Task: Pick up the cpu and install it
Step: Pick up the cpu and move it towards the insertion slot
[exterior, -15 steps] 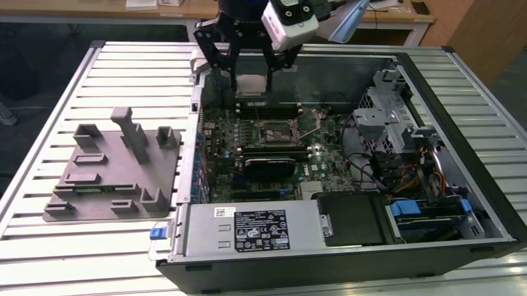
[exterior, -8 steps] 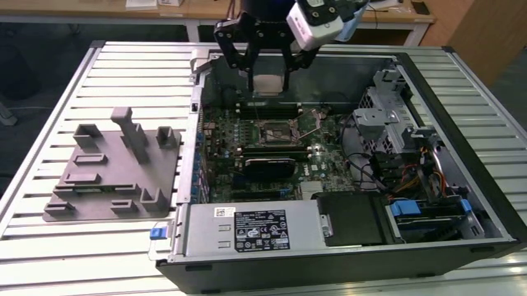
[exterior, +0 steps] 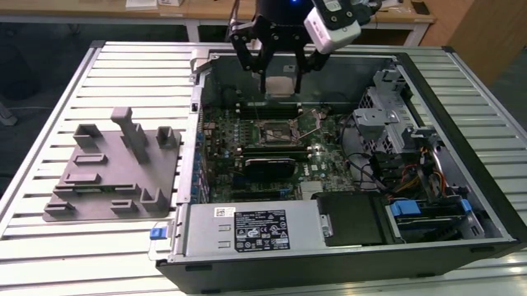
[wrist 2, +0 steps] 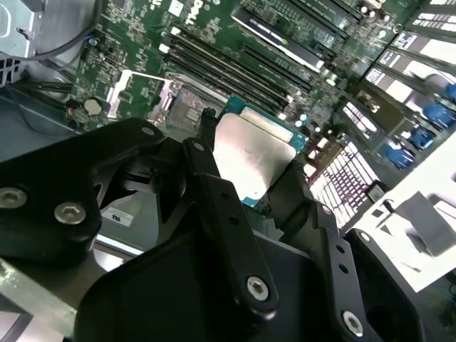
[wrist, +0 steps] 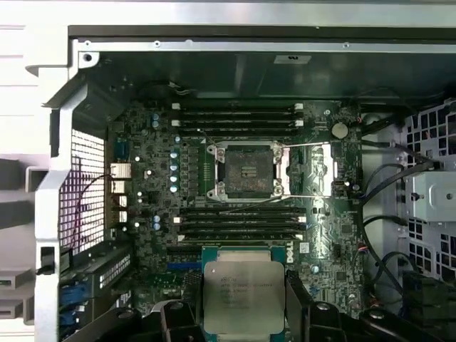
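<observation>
Your gripper [exterior: 278,77] was clamped on the cpu [wrist: 244,296], so the pickup was done. The socket [wrist: 246,171] lay open and bare, with the chip not yet seated.

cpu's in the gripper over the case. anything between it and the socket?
Nothing visible. The gripper holds the cpu by its edges above the motherboard. The socket lies open and uncovered, and no cable or other part crosses the gap between cpu and socket in the first wrist view.

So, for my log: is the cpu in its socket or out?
Out. The gripper holds the cpu in its jaws above the motherboard; the socket is open and bare.
</observation>
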Available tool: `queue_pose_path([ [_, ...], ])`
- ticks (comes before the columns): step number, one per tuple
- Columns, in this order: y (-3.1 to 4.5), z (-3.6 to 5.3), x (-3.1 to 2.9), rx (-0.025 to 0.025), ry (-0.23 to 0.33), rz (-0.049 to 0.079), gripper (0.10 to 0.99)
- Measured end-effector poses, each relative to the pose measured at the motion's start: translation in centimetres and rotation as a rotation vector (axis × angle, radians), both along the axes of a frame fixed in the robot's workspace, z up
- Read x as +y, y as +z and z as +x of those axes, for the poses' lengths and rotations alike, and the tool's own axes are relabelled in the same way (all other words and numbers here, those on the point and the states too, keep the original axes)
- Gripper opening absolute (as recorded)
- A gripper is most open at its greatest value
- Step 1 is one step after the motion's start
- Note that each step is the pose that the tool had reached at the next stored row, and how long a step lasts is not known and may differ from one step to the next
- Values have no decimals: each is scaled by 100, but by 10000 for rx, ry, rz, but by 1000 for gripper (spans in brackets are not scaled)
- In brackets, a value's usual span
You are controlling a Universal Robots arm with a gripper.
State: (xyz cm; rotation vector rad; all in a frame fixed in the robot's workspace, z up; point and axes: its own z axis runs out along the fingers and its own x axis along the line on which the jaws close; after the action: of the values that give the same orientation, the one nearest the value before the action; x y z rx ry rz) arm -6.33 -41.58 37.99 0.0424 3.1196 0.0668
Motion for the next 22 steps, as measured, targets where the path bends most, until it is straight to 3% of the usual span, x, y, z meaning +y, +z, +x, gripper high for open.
queue_pose_path([
  [22, -330, 190, 0, 1, -30, -2, 541],
])
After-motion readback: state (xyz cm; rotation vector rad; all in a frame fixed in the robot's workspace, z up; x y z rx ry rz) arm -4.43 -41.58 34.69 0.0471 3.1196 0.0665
